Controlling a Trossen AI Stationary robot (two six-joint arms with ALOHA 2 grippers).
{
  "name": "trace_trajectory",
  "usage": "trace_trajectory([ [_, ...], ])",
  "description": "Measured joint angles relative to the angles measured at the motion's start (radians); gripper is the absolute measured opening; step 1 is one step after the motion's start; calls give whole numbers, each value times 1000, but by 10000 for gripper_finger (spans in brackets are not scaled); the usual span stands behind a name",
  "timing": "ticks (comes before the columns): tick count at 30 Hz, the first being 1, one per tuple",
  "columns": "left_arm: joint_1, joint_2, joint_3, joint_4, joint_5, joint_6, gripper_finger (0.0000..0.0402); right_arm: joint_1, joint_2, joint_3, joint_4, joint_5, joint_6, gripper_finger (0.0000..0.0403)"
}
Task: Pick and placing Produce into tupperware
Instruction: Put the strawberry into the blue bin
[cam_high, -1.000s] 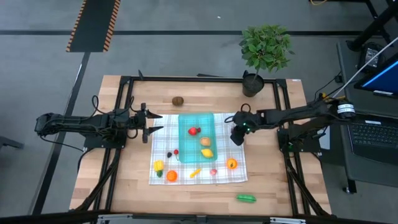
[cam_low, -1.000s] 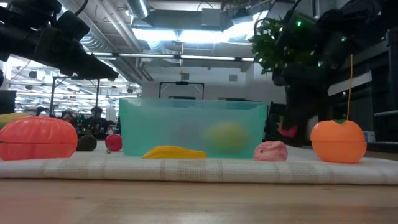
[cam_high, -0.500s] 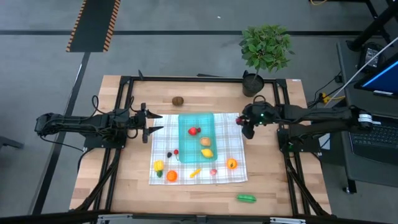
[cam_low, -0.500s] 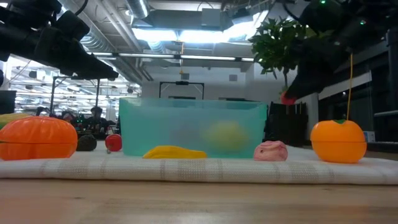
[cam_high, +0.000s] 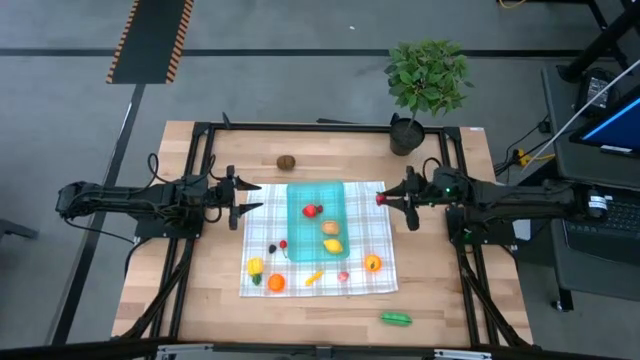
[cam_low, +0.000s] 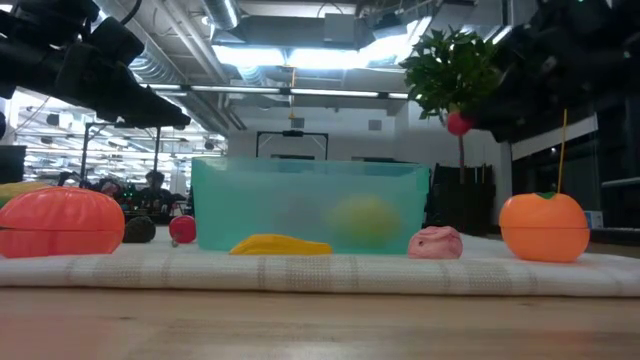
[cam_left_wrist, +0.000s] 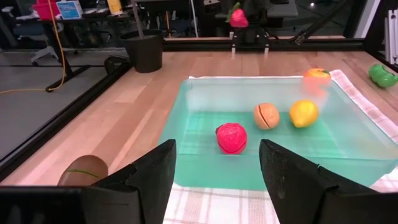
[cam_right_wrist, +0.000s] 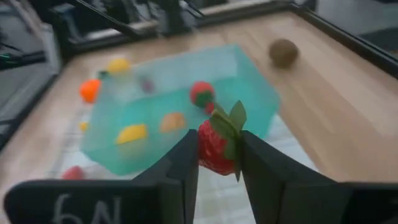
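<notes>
kiwi (cam_left_wrist: 82, 170) part hidden behind left tool (cam_left_wrist: 216, 180), tupperware (cam_right_wrist: 180, 106) blurred in right wrist view

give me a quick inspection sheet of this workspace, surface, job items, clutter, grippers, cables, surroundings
surface: wooden table with a checked cloth in the middle
job's things: teal tupperware on the cloth holds three produce pieces; more lie on the cloth; a green piece and a brown piece lie on bare wood
clutter: potted plant at the far edge
grippers: right gripper shut on a toy strawberry, raised beside the tupperware; left gripper open, empty, at the other side
cables: dark cables run along both arms
surroundings: laptop beside the table; striped floor tape
</notes>
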Motion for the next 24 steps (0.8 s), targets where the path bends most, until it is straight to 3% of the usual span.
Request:
trace_trajectory([
  [10, 0, 0, 0, 0, 0, -1, 224, 0, -14, -68, 244, -228, -55, 100],
  [15, 0, 0, 0, 0, 0, -2, 224, 0, -14, -79, 306, -293, -58, 99],
  [20, 0, 0, 0, 0, 0, -2, 224, 0, -14, -79, 305, -292, -52, 99],
  [24, 0, 0, 0, 0, 0, -2, 224, 0, -14, -79, 305, -225, -49, 99],
])
